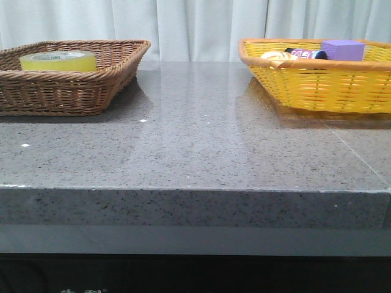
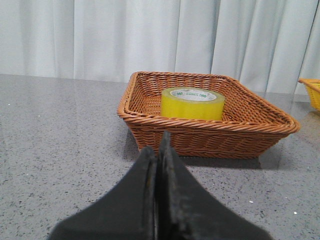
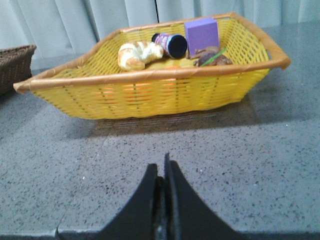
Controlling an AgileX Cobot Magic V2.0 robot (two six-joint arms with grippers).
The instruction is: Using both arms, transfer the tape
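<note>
The tape [image 1: 58, 60] lies flat in the brown wicker basket [image 1: 85, 85], upper left of the front frame. Our left hand [image 2: 159, 165] is closed and empty, low over the tabletop [image 1: 201, 140] in front of that basket. Our right hand [image 3: 164, 175] is likewise closed and empty, facing the yellow basket [image 3: 150, 90].

Risks as we see them:
- basket wall blocks a low approach, so a finger could catch the rim
- the wide roll needs full opening
- a grip on the smooth outer face may slip at handover

Brown wicker basket [image 1: 67, 91] left; yellow basket [image 1: 324, 85] right holds purple block [image 1: 342, 49].
</note>
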